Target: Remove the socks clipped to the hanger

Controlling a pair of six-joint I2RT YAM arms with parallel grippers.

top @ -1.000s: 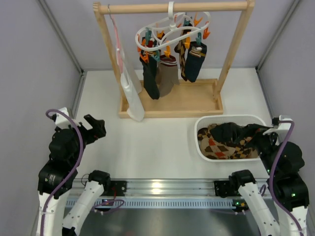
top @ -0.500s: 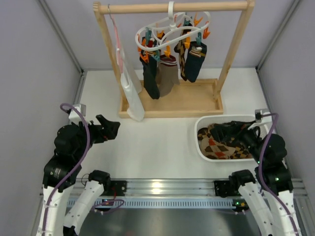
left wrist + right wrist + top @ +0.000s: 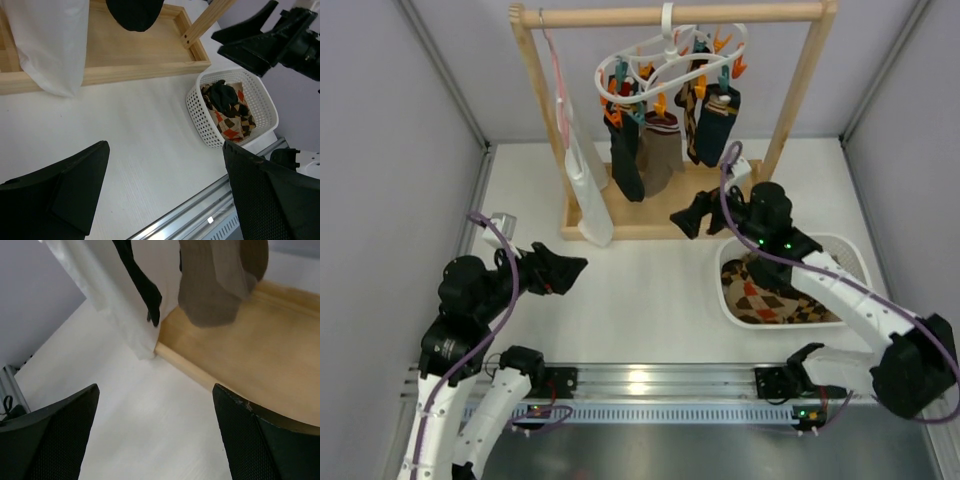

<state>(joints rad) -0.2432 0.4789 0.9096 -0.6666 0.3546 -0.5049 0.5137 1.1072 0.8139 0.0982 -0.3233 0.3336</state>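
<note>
Top view only: hanger (image 3: 667, 25), clipped socks (image 3: 660, 150) shown whole.
Left gripper (image 3: 563, 273): spread wide, nothing held.
Right gripper (image 3: 688, 222): spread wide, nothing held.

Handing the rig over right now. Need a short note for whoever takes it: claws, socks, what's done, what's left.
Left claw: open, empty, over the table at left.
Right claw: open, empty, in front of the rack, low beside the hung socks.
Hanger: on the rack's rod, four socks clipped: black, taupe, diamond, navy.
Done: some socks already lie in the basket.
Left: unclip those four.
</note>
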